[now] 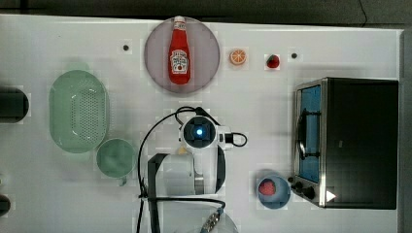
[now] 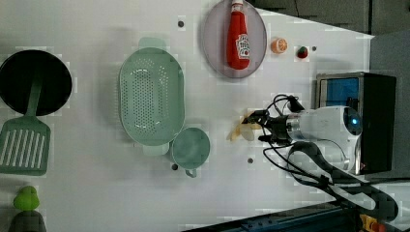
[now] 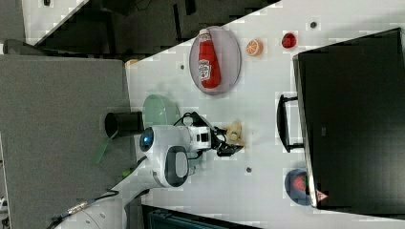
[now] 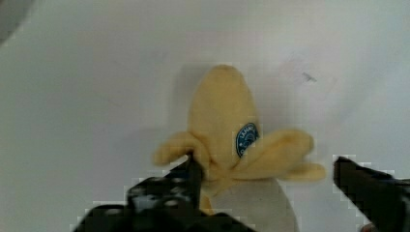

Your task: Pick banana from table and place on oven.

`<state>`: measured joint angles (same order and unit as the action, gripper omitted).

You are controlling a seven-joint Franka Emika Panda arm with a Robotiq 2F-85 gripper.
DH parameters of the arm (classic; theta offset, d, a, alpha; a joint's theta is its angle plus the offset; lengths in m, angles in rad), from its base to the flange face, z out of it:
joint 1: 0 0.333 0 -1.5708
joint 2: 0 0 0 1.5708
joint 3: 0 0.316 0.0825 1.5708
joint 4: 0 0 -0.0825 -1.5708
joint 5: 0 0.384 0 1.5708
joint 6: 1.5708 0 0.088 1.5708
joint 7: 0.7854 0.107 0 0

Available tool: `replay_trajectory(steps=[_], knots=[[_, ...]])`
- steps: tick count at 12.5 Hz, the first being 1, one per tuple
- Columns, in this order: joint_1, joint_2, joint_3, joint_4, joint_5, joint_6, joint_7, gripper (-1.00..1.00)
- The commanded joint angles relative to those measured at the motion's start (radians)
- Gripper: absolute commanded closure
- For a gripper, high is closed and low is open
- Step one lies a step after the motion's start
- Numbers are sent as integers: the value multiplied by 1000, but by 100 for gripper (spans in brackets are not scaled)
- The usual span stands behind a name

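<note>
A pale yellow plush banana (image 4: pixel 225 121) with peeled-back flaps and a blue sticker lies on the white table (image 1: pixel 257 121). My gripper (image 4: pixel 268 166) is lowered over it and open, one finger on each side. One fingertip (image 4: pixel 192 169) touches a peel flap, while the other stands clear of the fruit. In the left view the banana (image 2: pixel 240 130) lies just off the gripper (image 2: pixel 258 126). The right view shows the banana (image 3: pixel 234 131) at the gripper (image 3: pixel 229 139) too. The oven (image 1: pixel 362 141), black-topped with a bluish glass door, stands at the top view's right.
A ketchup bottle (image 1: pixel 179 51) lies on a grey plate (image 1: pixel 158 68) at the back, with an orange slice (image 1: pixel 238 57) and a strawberry (image 1: pixel 273 61) beside it. A green colander (image 1: pixel 77 111) and cup (image 1: pixel 115 158) stand at the top view's left. A blue bowl (image 1: pixel 286 194) sits by the oven's knobs.
</note>
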<state>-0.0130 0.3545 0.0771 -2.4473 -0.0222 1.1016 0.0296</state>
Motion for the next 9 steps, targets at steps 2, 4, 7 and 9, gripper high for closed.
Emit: replay_trajectory(steps=[2,4,7,9], knots=[[7,-15,-7,5,8,10,-25,5],[7,-15,-7,5,9,18,-25,48],[7,-54,-7,10,15,20,-25,50],[6,-148,-7,9,15,-12,-25,50]])
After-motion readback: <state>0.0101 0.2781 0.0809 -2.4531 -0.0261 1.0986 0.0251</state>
